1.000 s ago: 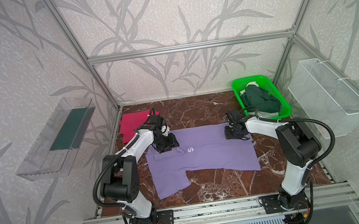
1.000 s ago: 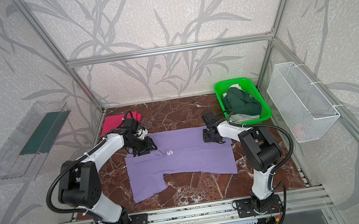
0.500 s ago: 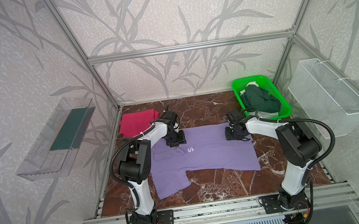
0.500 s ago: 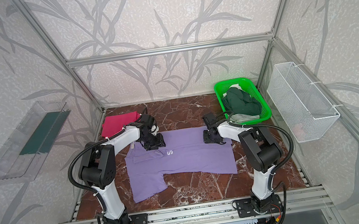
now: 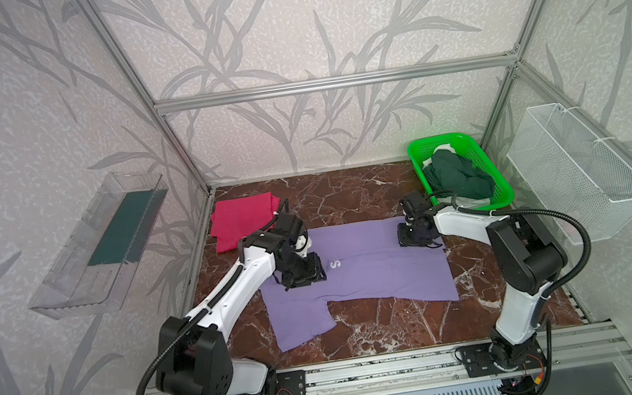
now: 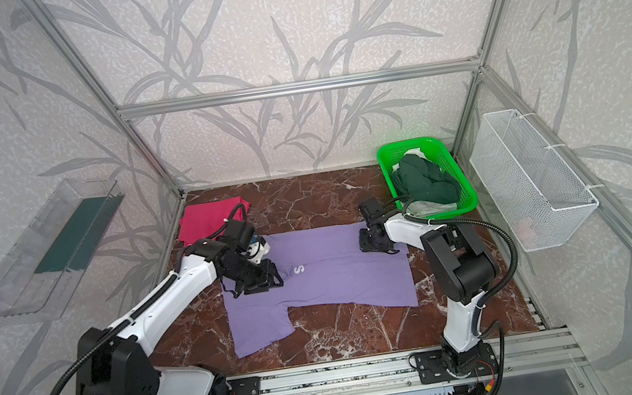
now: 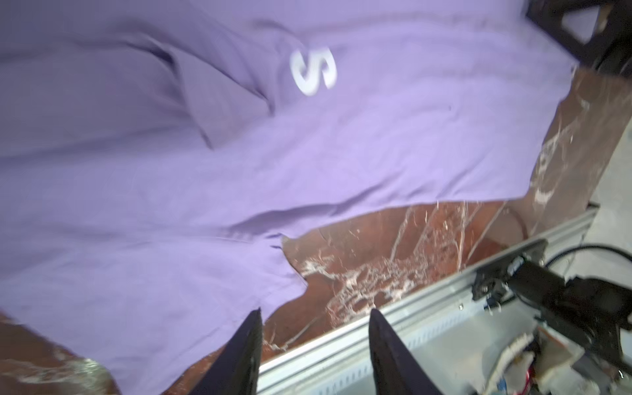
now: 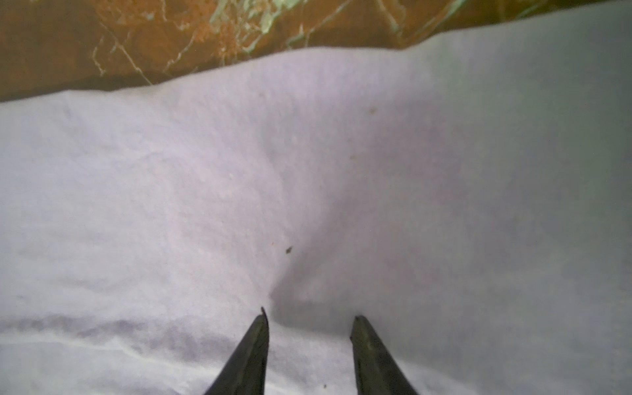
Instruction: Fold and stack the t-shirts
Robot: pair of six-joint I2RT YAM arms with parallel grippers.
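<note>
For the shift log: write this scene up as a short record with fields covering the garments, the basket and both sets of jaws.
purple t-shirt: partly folded in the middle of the table, far side and far sleeve folded in, white S up, one sleeve toward the front
magenta t-shirt: folded, far left corner
green basket: far right corner, holds a dark green garment
left jaws: apart, nothing between them, above the purple t-shirt's collar end
right jaws: apart, low at its far edge near the hem end
stack: not yet made
</note>
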